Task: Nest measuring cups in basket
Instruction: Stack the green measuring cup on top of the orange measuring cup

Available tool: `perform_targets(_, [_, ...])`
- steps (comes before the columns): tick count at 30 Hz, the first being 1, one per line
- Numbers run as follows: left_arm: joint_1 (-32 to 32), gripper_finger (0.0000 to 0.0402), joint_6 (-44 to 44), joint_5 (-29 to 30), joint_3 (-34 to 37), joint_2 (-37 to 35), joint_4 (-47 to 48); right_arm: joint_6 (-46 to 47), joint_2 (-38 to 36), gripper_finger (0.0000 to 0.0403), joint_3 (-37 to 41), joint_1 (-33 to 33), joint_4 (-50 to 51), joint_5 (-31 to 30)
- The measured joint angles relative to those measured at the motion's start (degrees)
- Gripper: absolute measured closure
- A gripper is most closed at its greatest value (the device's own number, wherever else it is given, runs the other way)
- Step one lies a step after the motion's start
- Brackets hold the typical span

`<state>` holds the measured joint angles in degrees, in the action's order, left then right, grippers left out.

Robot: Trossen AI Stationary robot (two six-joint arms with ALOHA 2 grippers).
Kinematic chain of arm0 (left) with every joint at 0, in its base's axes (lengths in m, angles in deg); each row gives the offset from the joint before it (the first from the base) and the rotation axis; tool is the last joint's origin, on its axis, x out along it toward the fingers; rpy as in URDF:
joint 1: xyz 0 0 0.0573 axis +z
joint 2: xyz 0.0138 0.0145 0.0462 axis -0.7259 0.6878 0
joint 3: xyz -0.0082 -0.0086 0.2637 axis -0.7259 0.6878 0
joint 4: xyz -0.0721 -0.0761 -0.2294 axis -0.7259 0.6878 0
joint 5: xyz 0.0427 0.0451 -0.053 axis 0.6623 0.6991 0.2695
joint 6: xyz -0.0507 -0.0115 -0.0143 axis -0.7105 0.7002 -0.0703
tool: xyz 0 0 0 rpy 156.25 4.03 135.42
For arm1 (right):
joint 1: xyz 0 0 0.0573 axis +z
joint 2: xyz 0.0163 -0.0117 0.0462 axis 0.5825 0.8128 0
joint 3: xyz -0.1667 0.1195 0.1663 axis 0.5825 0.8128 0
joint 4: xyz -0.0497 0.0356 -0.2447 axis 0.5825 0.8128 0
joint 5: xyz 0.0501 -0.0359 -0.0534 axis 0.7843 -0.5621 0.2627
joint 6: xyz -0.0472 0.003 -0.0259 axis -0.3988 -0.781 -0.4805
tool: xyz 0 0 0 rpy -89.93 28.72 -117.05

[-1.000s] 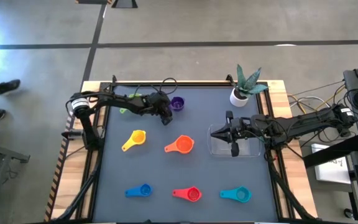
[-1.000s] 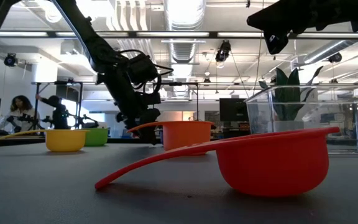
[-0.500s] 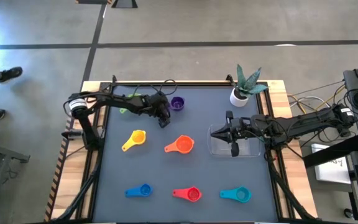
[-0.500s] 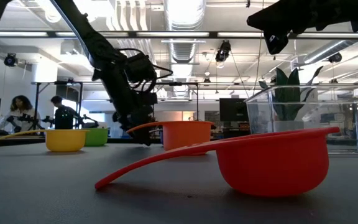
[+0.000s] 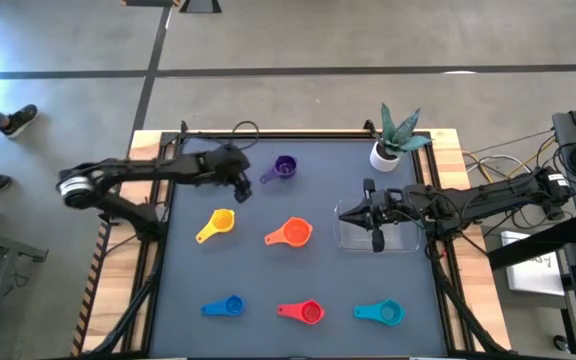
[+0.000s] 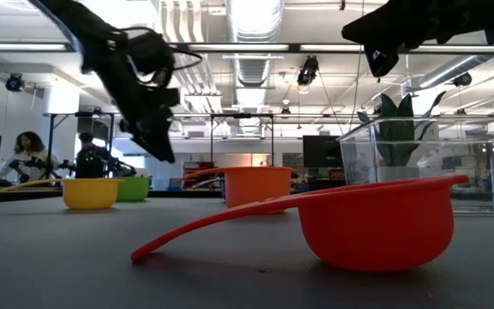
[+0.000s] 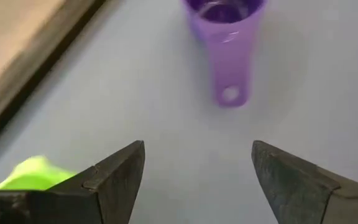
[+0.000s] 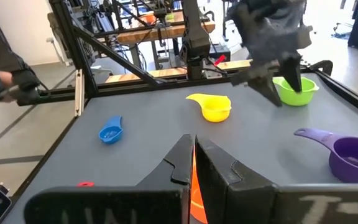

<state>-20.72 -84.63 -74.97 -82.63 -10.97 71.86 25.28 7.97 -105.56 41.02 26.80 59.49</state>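
Looking straight down from the high view, the clear basket [image 5: 381,232] sits at about 3 o'clock on the table and seems to hold no cups, so I judge the nesting has hardly begun. The purple cup [image 5: 283,168] lies at 12 o'clock, the yellow cup [image 5: 218,223] at 9, the orange cup [image 5: 291,233] in the middle, and the blue cup [image 5: 226,306], red cup [image 5: 304,312] and teal cup [image 5: 383,313] in a row toward 6. The left gripper [image 5: 240,190] hovers near 11 o'clock, while the right gripper [image 5: 376,238] waits over the basket. At table height, the low view adds that the left gripper [image 6: 163,154] hangs clear above the tabletop. Only the left wrist view shows its fingers [image 7: 120,175] spread wide and empty, with the green cup [image 7: 33,172] just beside them. On the right wrist view, that arm's fingers [image 8: 183,163] are pressed together on nothing, and the green cup [image 8: 296,91] is only partly visible.
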Motion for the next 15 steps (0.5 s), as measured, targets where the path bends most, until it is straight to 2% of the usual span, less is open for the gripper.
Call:
perform_targets(4, [0.47,0.0123,-0.89,5.56,5.38,-7.29,1.88,-0.26,0.00,0.0394,0.00,0.00,-0.12,0.00])
perform_targets(8, [1.74,0.0123,-2.35,7.78,8.63,-12.50,3.28,-0.38,0.00,0.0394,0.00,0.00,-0.15,0.02])
perform_targets(15, [5.50,0.0123,-2.50,9.62,10.29,-14.04,3.63,-1.81,0.00,0.0394,0.00,0.00,-0.28,0.04])
